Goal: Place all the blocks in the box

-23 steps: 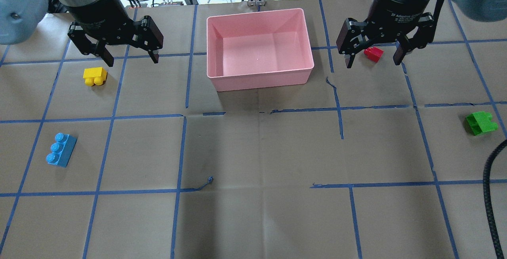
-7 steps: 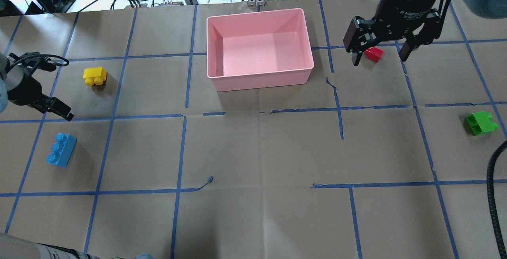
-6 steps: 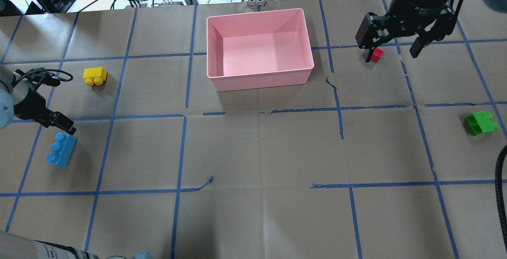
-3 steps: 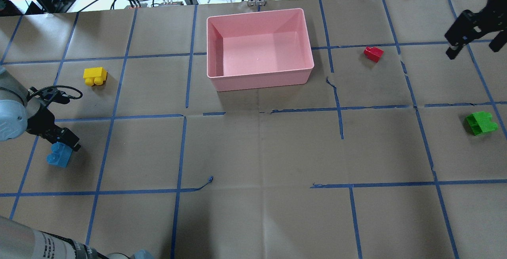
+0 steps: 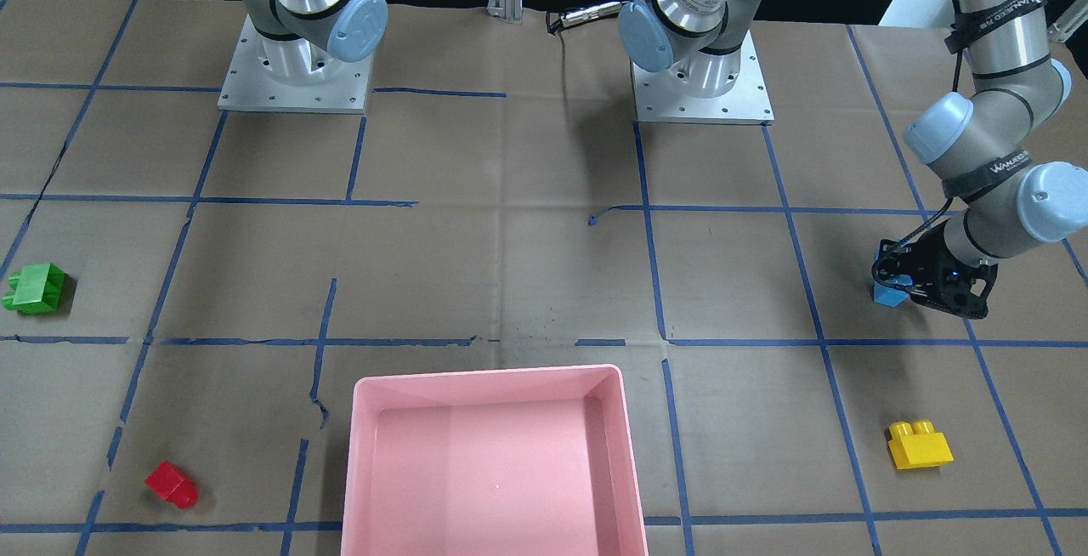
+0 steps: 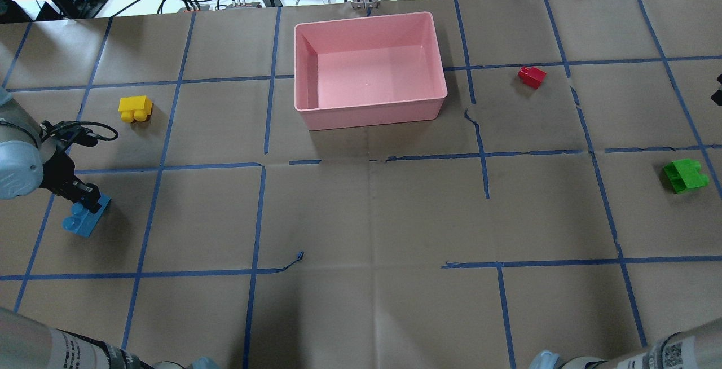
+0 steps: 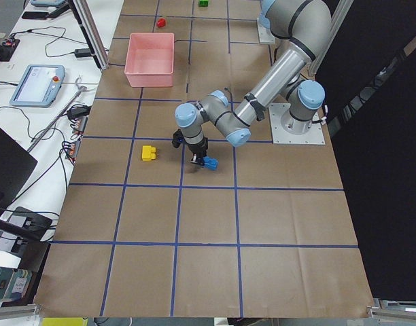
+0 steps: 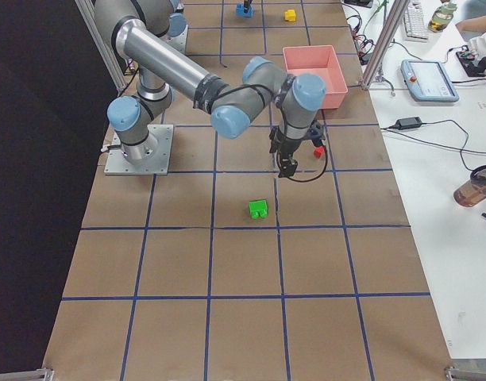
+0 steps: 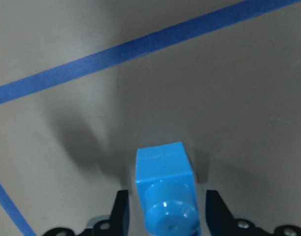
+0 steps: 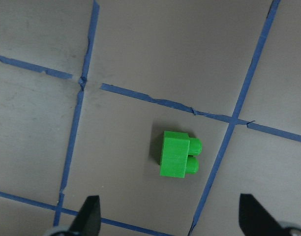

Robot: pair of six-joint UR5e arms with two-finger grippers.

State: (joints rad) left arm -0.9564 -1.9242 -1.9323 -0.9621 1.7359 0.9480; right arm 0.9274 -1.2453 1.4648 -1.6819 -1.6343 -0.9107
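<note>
My left gripper (image 9: 167, 216) is open and low at the table, one finger (image 9: 121, 211) on each side of the long blue brick (image 9: 165, 182) with a small gap on both sides; it also shows in the overhead view (image 6: 84, 195). My right gripper (image 10: 172, 211) is wide open and empty, high above the green brick (image 10: 179, 154). The yellow brick (image 6: 135, 108) lies at the far left and the red brick (image 6: 532, 77) lies right of the pink box (image 6: 372, 115). The box holds nothing.
Brown paper with a blue tape grid covers the table. The green brick (image 6: 685, 175) lies near the right edge. Both arm bases (image 5: 293, 71) stand at the robot's side. Cables and a pendant lie beyond the far edge.
My left gripper came down from beside the yellow brick and now straddles the blue brick. My right gripper left the red brick and swung right, over the green brick.
</note>
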